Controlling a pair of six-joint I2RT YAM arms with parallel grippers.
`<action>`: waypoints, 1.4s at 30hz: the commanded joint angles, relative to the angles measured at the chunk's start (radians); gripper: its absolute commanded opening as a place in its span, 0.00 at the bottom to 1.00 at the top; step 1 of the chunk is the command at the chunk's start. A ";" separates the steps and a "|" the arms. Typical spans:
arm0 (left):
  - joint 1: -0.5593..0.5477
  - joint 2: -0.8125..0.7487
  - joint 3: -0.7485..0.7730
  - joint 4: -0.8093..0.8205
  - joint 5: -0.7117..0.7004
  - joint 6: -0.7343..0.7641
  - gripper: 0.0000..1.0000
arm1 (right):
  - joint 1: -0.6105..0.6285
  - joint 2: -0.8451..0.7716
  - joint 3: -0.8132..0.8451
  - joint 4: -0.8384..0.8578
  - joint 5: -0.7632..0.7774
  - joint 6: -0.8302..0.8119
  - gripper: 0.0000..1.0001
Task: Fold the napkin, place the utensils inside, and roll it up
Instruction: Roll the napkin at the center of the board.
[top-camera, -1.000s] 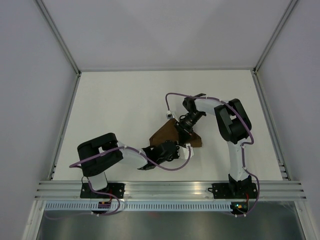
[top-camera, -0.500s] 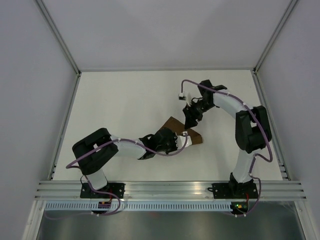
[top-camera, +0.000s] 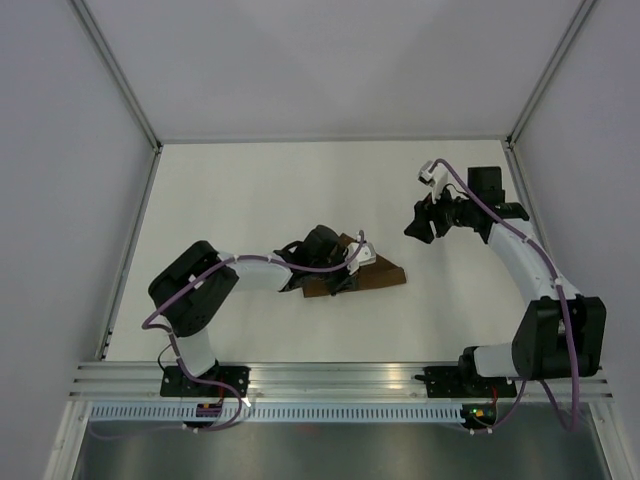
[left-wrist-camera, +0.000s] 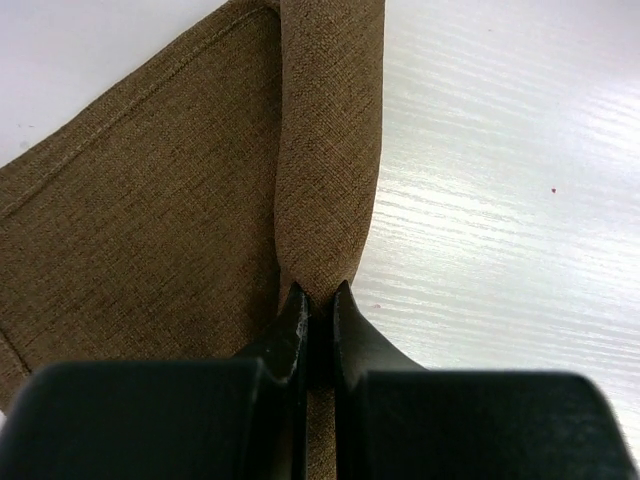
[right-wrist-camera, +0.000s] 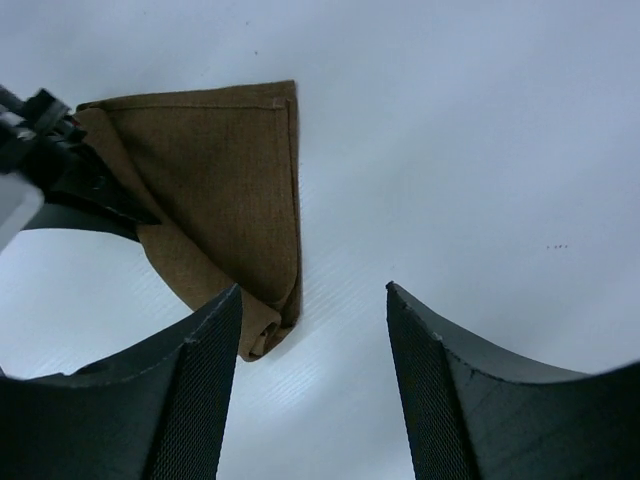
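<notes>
The dark-brown napkin (top-camera: 375, 277) lies partly rolled near the middle of the table. It also shows in the left wrist view (left-wrist-camera: 150, 190) and the right wrist view (right-wrist-camera: 225, 170). My left gripper (top-camera: 345, 262) is shut on a rolled fold of the napkin (left-wrist-camera: 330, 150), its jaws pinching the cloth. My right gripper (top-camera: 418, 226) is open and empty, raised to the right of the napkin and apart from it. Its fingers (right-wrist-camera: 200, 400) frame bare table, with the roll's end (right-wrist-camera: 262, 335) beside the left finger. The knife is hidden.
The white table (top-camera: 250, 190) is walled at the back and on both sides. A metal rail (top-camera: 340, 380) runs along the near edge. Purple cables trail along both arms.
My right gripper has let go of the napkin and pulled back to the right. My left gripper has stayed in place and rolled the napkin into a narrower bundle.
</notes>
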 joint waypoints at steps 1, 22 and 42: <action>0.024 0.065 0.026 -0.154 0.150 -0.085 0.02 | 0.007 -0.135 -0.052 0.087 -0.028 -0.037 0.66; 0.080 0.166 0.147 -0.301 0.251 -0.128 0.02 | 0.418 -0.335 -0.454 0.308 0.234 -0.243 0.67; 0.120 0.270 0.242 -0.462 0.385 -0.069 0.02 | 0.774 -0.083 -0.572 0.585 0.591 -0.340 0.69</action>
